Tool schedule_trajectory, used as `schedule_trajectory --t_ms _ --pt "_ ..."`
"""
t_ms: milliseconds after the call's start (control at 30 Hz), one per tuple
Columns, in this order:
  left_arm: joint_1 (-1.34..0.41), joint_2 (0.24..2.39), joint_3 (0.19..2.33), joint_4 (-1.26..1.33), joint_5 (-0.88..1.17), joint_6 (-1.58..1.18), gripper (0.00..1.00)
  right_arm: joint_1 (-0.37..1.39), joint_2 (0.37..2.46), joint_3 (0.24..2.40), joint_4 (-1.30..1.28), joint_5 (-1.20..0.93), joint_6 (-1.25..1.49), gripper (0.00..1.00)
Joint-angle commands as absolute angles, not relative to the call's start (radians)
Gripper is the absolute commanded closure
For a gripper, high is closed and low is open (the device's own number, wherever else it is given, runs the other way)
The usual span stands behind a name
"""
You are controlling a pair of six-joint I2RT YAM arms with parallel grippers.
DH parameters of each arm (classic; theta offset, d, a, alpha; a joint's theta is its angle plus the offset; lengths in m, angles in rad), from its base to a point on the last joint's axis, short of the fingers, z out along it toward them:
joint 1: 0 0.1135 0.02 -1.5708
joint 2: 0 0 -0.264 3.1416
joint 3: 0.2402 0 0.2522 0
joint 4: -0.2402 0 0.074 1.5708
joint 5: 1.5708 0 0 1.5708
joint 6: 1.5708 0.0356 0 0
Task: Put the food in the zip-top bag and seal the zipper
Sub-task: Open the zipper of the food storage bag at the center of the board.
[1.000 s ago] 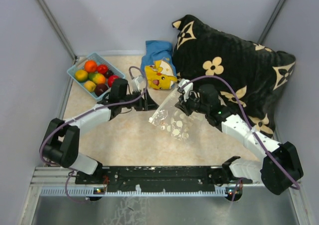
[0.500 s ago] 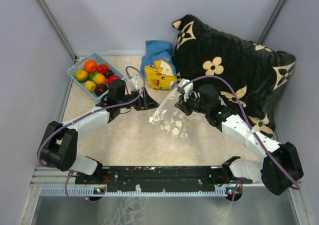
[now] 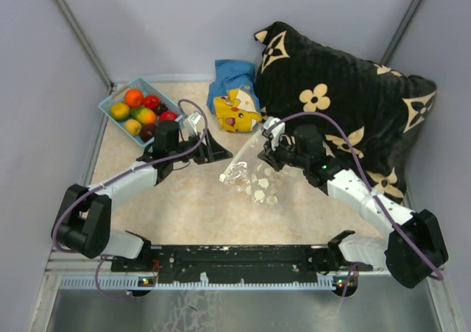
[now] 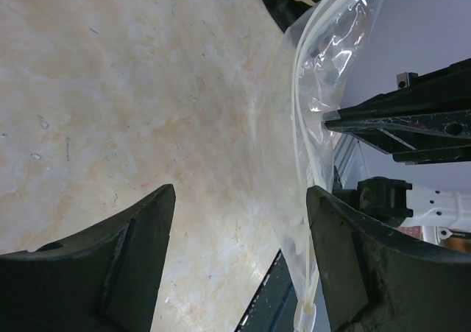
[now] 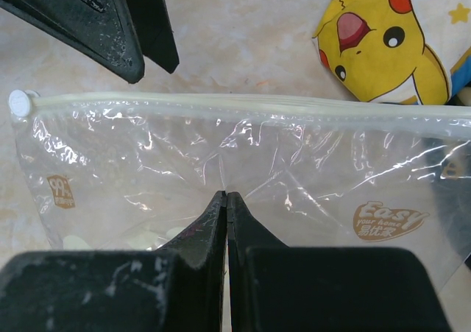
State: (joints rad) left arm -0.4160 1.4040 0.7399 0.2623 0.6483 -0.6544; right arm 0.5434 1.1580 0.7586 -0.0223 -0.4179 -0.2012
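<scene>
Right gripper [image 5: 226, 199] clamps the clear, spotted plastic zip-top bag [image 3: 254, 176] mid-table, just under its whitish zipper strip [image 5: 221, 104]. Left gripper [image 4: 237, 199] gapes empty beside that edge. Small round toy fruits [image 3: 141, 112] sit far-left.

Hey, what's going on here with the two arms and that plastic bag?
The right pincer is shut on the clear zip-top bag, pinching its wall below the zipper. The left pincer is open right by the zipper edge, gripping nothing. The food sits in the blue basket; no fruit shows in the bag.
</scene>
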Motion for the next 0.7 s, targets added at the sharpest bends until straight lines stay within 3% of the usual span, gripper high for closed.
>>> schedule_trajectory --t_ms 0,333,667 --pt "-0.411 1.420 0.743 0.323 0.731 -0.675 0.22 0.553 1.127 0.759 0.037 -0.433 -0.209 1.00" --pt "-0.413 1.455 0.735 0.345 0.770 -0.677 0.22 0.552 1.128 0.762 0.041 -0.436 -0.206 1.00" --pt "-0.412 1.461 0.728 0.339 0.755 -0.678 0.31 0.552 1.123 0.759 0.046 -0.440 -0.202 1.00"
